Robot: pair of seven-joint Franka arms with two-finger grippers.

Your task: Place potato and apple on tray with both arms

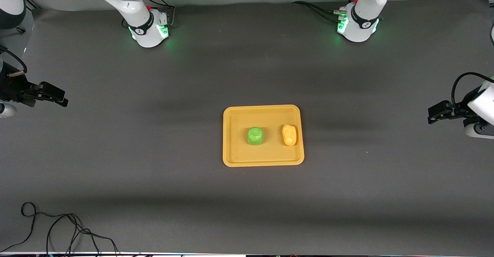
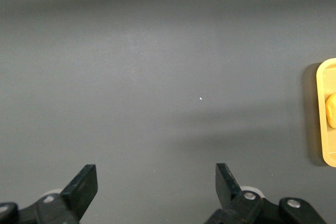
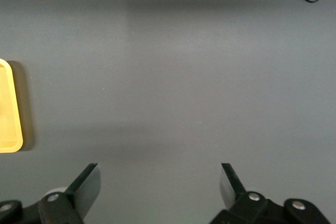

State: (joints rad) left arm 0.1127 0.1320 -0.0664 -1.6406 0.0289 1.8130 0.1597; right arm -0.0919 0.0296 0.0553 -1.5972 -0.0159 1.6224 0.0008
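The tray (image 1: 263,160) is a flat yellow-orange rectangle with rounded corners and a low raised rim, matte, apparently moulded plastic, though the material cannot be confirmed. It lies on the counter (image 1: 154,164) about midway between the two arms' ends.

The apple (image 1: 255,136) rests on the tray floor near its middle: small, round, bright green, with a bumpy, faintly glossy skin. The potato (image 1: 289,134) lies beside it on the tray, toward the left arm's end and close to that rim: oval, lumpy, yellow-orange, longer than wide, nearly the tray's own colour. The two are apart, not touching.

The left tool (image 1: 435,115) hangs over bare counter at the left arm's end, well apart from the tray, holding nothing. In the left wrist view its black fingers (image 2: 84,184) stand wide apart, with an edge of the tray and part of the potato showing at the side.

The right tool (image 1: 58,98) hangs over bare counter at the right arm's end, likewise well apart from the tray. Its fingers (image 3: 86,182) are spread wide and hold nothing.

The counter is a dark grey, matte, cloth-like sheet with soft shadow bands. A loose black cable (image 1: 58,230) lies coiled at its nearest edge, toward the right arm's end. Both white arm bases (image 1: 150,31) show green lights.
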